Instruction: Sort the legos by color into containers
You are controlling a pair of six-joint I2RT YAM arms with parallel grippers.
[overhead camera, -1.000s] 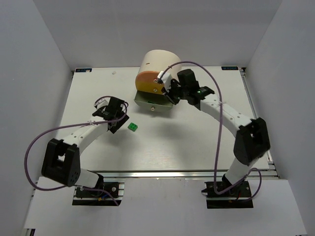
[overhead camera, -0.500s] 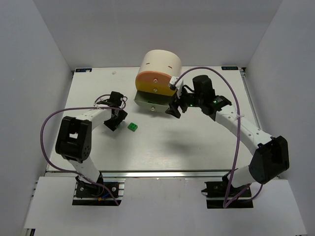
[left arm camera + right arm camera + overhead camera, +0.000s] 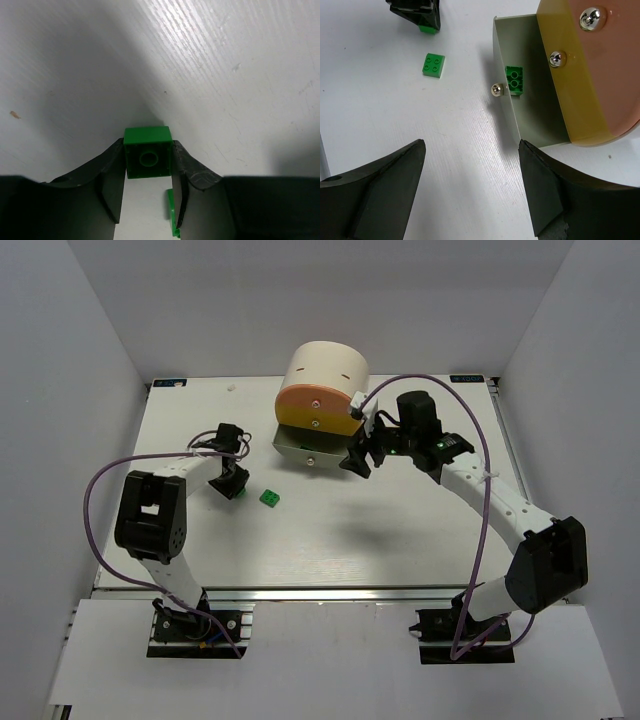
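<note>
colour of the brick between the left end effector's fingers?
Green. The brick shows best in the left wrist view.

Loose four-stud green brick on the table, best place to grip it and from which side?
Grip the loose green brick by two opposite flat side walls, straight down from above. It lies studs-up on the table, slightly skewed, nothing touching it, so align with its sides. The right pincer is open; the left pincer holds a second green brick.
</note>
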